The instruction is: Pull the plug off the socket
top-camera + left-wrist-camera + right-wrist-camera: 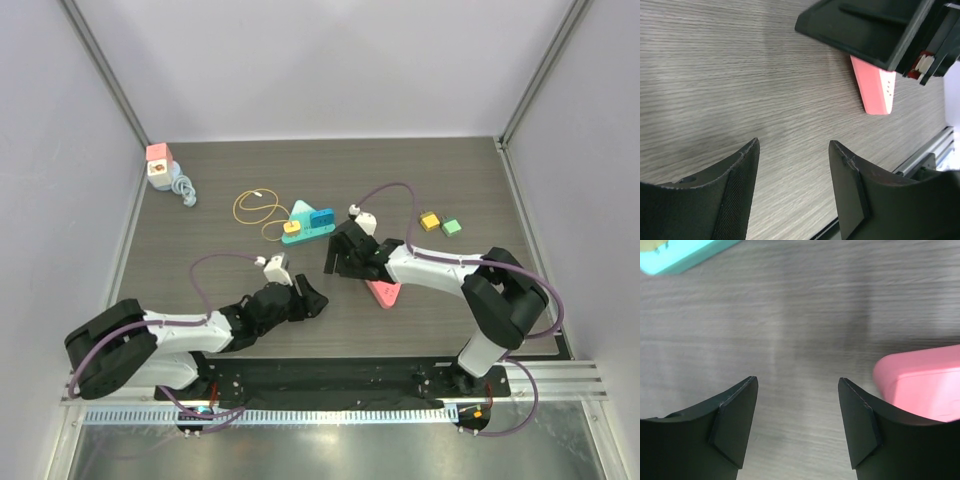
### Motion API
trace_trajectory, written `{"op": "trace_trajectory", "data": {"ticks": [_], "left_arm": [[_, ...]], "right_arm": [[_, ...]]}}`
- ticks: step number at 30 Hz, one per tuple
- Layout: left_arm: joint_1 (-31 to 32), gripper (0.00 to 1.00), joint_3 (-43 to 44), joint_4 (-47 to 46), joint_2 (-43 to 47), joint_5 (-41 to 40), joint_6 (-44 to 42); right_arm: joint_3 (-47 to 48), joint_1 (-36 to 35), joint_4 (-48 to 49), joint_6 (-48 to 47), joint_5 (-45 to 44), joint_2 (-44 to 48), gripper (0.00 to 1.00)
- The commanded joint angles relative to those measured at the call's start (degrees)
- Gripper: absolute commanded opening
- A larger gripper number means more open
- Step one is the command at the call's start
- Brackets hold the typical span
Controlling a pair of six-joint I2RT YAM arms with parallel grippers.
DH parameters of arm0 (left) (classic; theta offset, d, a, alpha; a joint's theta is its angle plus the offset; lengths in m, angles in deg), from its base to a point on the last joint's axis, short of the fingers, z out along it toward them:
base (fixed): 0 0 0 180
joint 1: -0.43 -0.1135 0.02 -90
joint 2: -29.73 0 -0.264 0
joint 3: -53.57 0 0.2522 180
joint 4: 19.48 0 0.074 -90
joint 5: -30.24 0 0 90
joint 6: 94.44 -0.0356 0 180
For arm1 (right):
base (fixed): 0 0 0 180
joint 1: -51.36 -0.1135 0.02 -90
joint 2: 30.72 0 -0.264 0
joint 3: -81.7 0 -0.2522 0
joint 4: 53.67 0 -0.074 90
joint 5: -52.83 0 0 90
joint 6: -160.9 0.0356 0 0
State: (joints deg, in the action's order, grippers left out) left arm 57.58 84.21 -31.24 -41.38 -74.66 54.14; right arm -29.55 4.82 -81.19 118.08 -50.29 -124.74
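Both hang half-open, empty. Right gripper (337,262) sits farther than left gripper (312,300): teal plastic socket block (312,222), small orange plug (291,227) apparently seated, lies just far-left.

The jaws stand apart, nothing between them, above the wood-grain counter (715,75). Beyond, a pink block (876,92) lies partly under a black housing (865,25).

A robot lab cell: plain white panels (330,60), aluminium frame (537,70), wood-grain table (450,170).
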Motion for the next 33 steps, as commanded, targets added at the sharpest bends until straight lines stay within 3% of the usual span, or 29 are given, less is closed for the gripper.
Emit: {"op": "trace_trajectory", "data": {"ticks": [1, 5, 13, 21, 33], "left_arm": [[0.9, 0.59, 3.7, -2.6, -2.8, -0.3, -1.4], [1.1, 0.60, 5.3, -2.5, -4.6, -0.3, -2.2], [1.3, 0.61, 5.9, -2.3, -5.0, -0.3, -2.5], [1.4, 0.62, 6.3, -2.3, -5.5, 0.2, -3.0], [1.4, 0.65, 7.7, -1.3, -6.8, 1.2, -3.7]], "right_arm": [[2.0, 0.3, 1.3, 2.0, -8.4, 0.1, 0.71], [-0.9, 2.3, -0.3, 3.9, -10.1, 0.8, 0.71], [-13.1, 8.6, -1.7, 6.1, -11.9, 12.5, 0.71], [-25.8, 23.3, -6.5, 8.5, -11.0, 27.3, 0.72], [-27.5, 29.1, -17.8, 8.1, -16.3, 41.0, 0.75]]}}
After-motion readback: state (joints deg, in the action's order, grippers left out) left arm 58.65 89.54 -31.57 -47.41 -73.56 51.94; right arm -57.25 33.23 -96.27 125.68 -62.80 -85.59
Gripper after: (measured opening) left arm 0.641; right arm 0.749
